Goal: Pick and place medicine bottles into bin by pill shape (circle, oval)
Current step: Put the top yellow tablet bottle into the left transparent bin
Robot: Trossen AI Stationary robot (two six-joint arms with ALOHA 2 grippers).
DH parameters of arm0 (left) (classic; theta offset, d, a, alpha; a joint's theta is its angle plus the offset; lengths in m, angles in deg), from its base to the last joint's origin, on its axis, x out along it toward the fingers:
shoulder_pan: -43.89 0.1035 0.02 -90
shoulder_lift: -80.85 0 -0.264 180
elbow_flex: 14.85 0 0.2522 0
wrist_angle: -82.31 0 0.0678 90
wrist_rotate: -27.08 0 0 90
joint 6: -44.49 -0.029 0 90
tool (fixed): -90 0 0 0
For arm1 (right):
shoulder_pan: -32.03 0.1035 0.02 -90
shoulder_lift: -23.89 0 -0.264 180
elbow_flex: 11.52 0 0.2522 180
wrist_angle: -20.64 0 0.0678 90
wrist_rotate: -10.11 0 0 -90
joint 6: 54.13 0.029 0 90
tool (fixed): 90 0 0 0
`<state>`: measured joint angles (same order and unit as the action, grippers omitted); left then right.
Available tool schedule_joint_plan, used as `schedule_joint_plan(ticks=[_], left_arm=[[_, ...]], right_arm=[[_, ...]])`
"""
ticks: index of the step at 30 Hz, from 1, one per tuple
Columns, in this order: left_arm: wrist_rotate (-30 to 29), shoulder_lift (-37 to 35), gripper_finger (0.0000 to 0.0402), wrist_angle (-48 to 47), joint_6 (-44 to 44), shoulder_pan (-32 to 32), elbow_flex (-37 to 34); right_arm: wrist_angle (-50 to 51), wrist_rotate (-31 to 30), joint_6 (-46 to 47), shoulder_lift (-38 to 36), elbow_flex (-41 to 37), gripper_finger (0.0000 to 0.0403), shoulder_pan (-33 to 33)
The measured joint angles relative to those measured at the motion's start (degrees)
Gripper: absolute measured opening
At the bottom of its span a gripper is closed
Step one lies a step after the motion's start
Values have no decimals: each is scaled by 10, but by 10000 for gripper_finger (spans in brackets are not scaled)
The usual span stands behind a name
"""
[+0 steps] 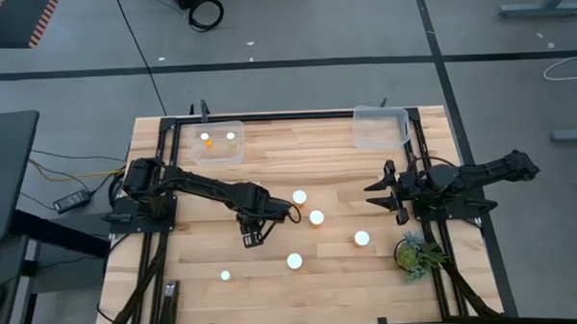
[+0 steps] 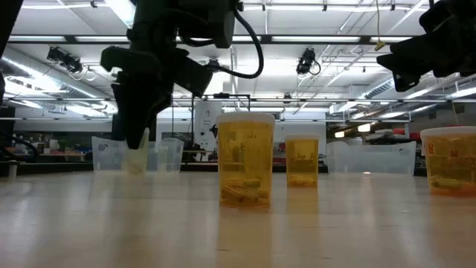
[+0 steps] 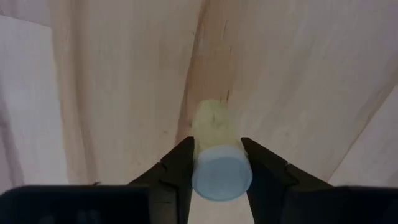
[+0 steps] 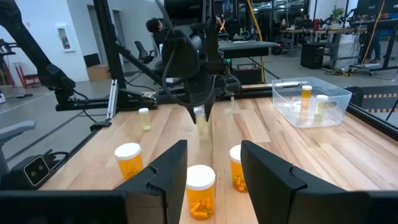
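Several small amber bottles with white caps stand upright on the wooden table (image 1: 274,297), among them one at the centre (image 1: 316,217), with a pale-yellow one toward the near left (image 1: 225,275). My left gripper (image 1: 252,232) points down at mid-table and is shut on a narrow pale-yellow bottle (image 3: 214,124). It also shows in the low view (image 2: 136,160) and the right wrist view (image 4: 202,126). My right gripper (image 4: 213,149) is open and empty at the table's right (image 1: 381,192), off the table top, with three bottles ahead of it (image 4: 200,190). My left gripper pinches the bottle at its top, on opposite sides just below the white cap (image 3: 221,177), between its two fingers (image 3: 180,168). The fingers come from above, pointing down. The bottle stays upright below them. I cannot tell whether its base touches the table.
A clear bin (image 1: 216,143) at the far left holds two bottles (image 1: 205,138). A second clear bin (image 1: 381,126) stands at the far right. A small green plant (image 1: 417,254) sits near the right front, beside the right arm's base.
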<state>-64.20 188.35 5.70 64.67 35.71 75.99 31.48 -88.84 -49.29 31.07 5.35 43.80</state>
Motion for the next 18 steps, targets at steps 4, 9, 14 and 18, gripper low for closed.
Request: schedule_joint_plan(ticks=[4,9,14,18], left_arm=[[-1,0,126,-40,-11,14,28],[-16,-3,127,-100,-45,41,52],[-58,-31,120,-146,-81,85,49],[-72,-65,127,-153,-90,129,49]], right_arm=[[0,0,0,0,0,157,0],[0,0,0,0,0,157,0],[0,0,0,0,0,157,0],[0,0,0,0,0,157,0]])
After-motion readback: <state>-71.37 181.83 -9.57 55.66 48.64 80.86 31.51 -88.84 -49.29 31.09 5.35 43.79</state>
